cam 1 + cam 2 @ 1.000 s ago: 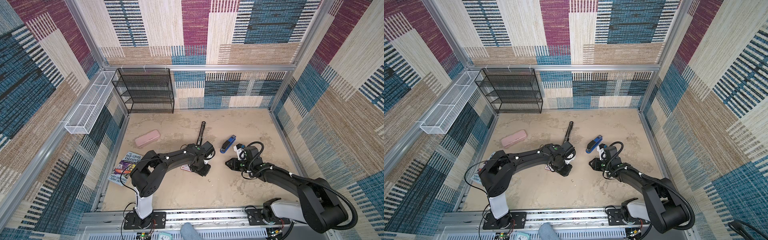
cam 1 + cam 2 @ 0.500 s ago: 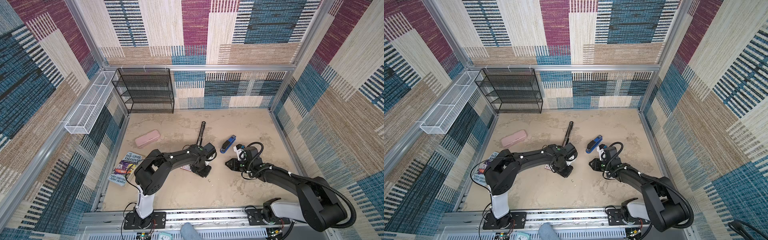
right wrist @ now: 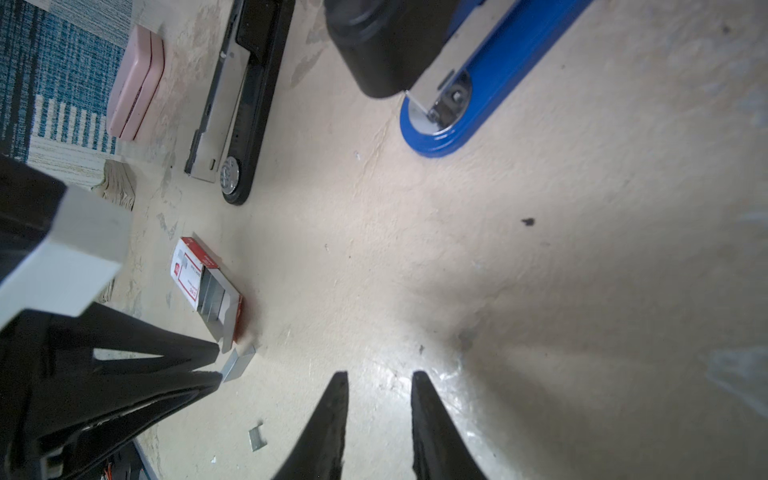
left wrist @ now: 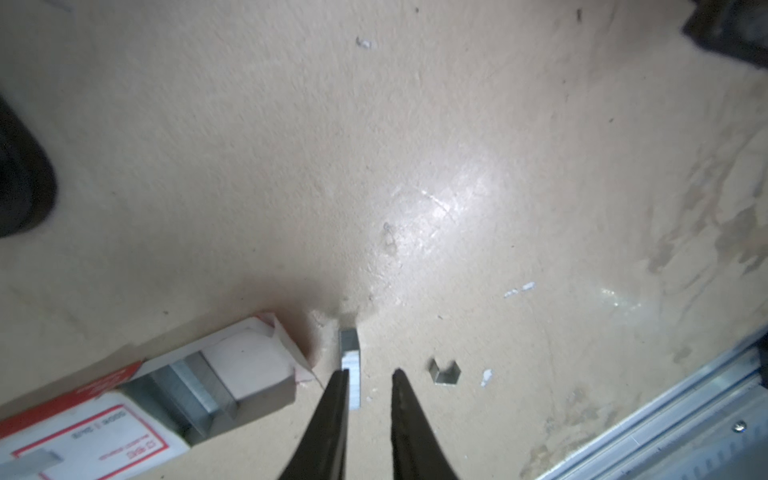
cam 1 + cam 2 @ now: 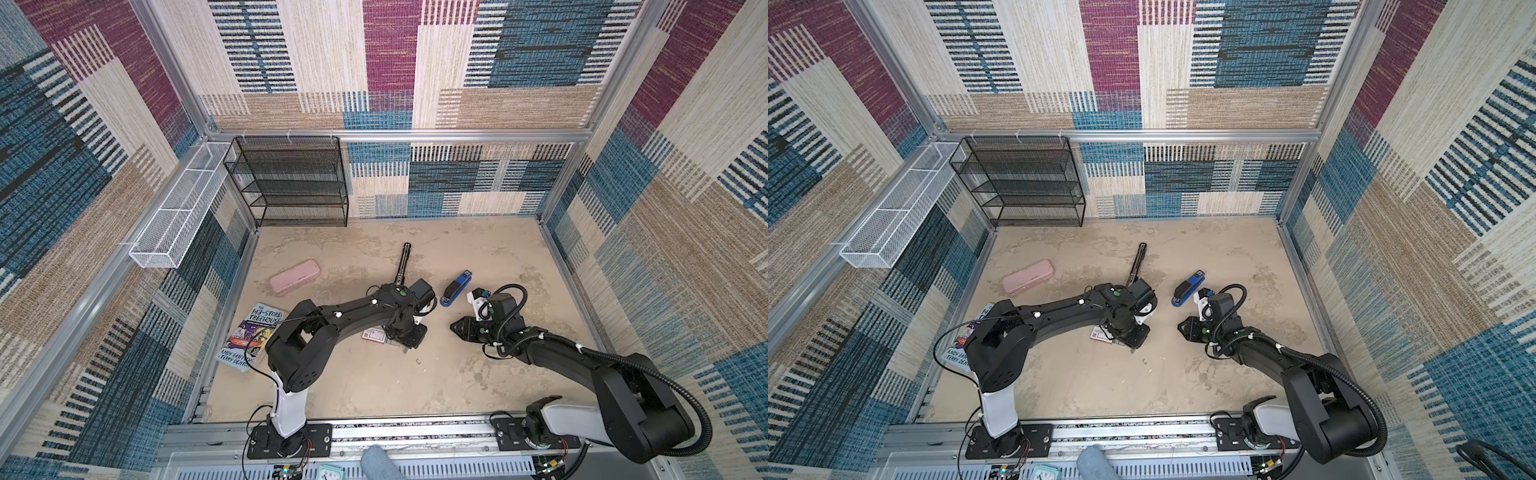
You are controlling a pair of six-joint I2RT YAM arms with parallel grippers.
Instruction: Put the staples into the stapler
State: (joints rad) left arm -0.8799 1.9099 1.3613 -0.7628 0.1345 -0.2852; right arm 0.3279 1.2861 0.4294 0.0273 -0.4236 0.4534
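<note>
The blue stapler, black on top, lies closed right of centre. The white, red-edged box of staples lies with its grey tray slid out and strips showing. One loose silvery strip rests on the table beside the box. My left gripper points down over it, open; the strip lies against one finger with a gap to the other. My right gripper hovers open and empty, near the stapler.
A small broken-off staple piece lies just beyond the left fingers. A long black object with a metal rail, a pink pencil case, a book, a black mesh shelf and a white wire basket stand around.
</note>
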